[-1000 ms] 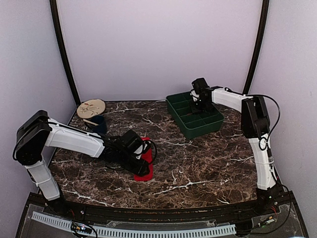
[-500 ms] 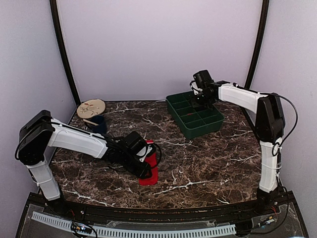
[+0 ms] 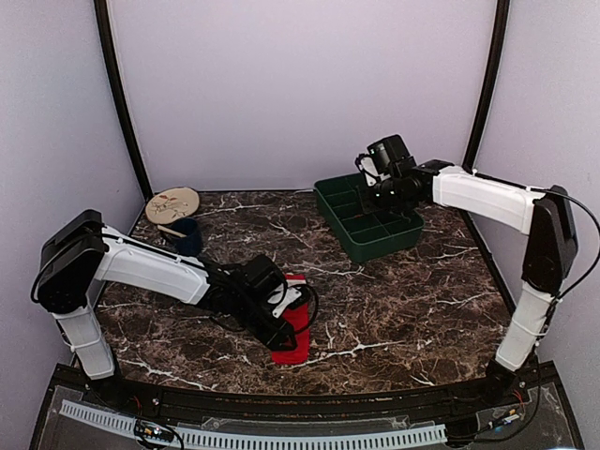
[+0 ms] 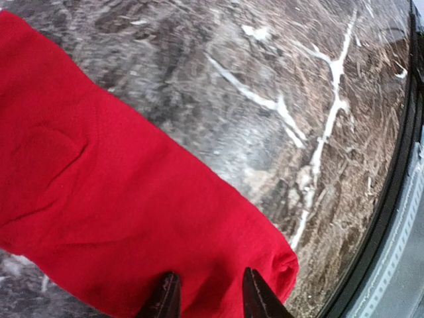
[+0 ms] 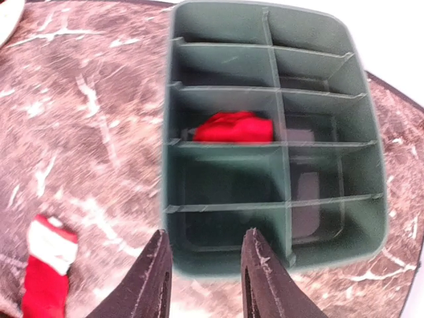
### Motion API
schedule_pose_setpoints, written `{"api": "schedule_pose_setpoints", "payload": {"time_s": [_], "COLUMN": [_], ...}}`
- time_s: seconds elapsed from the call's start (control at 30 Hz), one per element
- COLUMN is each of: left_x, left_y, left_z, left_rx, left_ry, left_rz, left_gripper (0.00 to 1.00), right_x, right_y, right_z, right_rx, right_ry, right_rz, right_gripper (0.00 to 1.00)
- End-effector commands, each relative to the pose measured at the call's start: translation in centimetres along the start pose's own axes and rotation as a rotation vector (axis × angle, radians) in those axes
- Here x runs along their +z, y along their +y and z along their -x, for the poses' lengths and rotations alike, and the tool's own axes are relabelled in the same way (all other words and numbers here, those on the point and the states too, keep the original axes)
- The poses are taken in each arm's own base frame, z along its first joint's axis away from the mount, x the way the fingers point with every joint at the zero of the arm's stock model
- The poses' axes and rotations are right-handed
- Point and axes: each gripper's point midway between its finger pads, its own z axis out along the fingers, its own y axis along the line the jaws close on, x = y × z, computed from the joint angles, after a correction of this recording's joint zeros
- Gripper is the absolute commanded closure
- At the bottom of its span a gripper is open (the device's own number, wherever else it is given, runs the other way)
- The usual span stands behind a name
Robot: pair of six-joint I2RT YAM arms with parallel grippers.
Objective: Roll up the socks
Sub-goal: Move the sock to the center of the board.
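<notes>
A red sock [image 4: 132, 199] with a white-and-pink cuff [image 5: 52, 244] lies flat on the marble near the front edge [image 3: 302, 326]. My left gripper [image 4: 209, 298] is down on its toe end. Both fingertips [image 4: 165, 297] dig into the fabric, with a band of red between them. A second red sock [image 5: 233, 127], rolled into a small bundle, sits in a left-column compartment of the green tray [image 5: 225, 262]. My right gripper [image 5: 207, 278] hovers open over the tray's near end [image 3: 375, 192], with nothing between its fingers.
The green divided tray [image 3: 394, 246] stands at the back right. A round wooden disc [image 3: 172, 203] and a dark blue cup [image 3: 186, 234] sit at the back left. A metal rail [image 3: 281, 436] runs along the front edge, close to the sock's toe.
The left gripper has slid right and toward the front edge, and the flat sock has come with it. The right arm has drawn up and back and its gripper has shifted slightly over the tray.
</notes>
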Motion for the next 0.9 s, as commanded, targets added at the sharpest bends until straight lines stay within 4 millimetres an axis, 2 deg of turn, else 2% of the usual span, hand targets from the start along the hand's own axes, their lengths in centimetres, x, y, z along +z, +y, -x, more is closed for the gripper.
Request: {"api": "schedule_pose_setpoints", "payload": {"time_s": [0.0,0.07,0.2,0.23,0.37,0.5,0.63,0.8,0.87], "left_x": [1.8,1.8,1.8,1.8,1.5,-0.1,-1.9,-5.2,-6.6], "left_y": [0.3,-0.7,-2.3,-2.6,-2.4,-2.3,-3.1,-3.6,-4.0], "left_z": [-6.9,-7.1,-8.1,-8.4,-8.2,-5.8,-3.1,0.6,1.9], "left_rx": [-0.030,-0.005,0.054,0.068,0.087,0.094,0.078,0.032,0.010], "left_ry": [0.241,0.245,0.283,0.293,0.287,0.195,0.090,-0.083,-0.155], "left_rz": [-0.032,-0.090,-0.180,-0.192,-0.157,-0.099,-0.080,-0.037,-0.046], "left_gripper": [0.65,0.65,0.65,0.64,0.62,0.57,0.52,0.45,0.44], "right_x": [-3.1,-4.2,-5.4,-6.3,-8.1,-10.0,-10.8,-12.2,-12.8], "right_y": [3.3,4.1,5.8,6.0,6.7,7.4,7.8,10.2,12.0], "right_z": [-0.8,-1.4,-4.2,-4.2,-5.5,-6.8,-9.9,-12.6,-14.1], "right_rx": [0.033,0.040,0.042,0.048,0.045,0.022,0.002,-0.040,-0.074], "right_ry": [-0.054,-0.056,-0.027,-0.039,-0.046,-0.060,-0.033,-0.023,-0.014], "right_rz": [0.075,0.085,0.108,0.113,0.134,0.162,0.177,0.223,0.252], "right_gripper": [0.67,0.66,0.66,0.66,0.65,0.65,0.65,0.65,0.65]}}
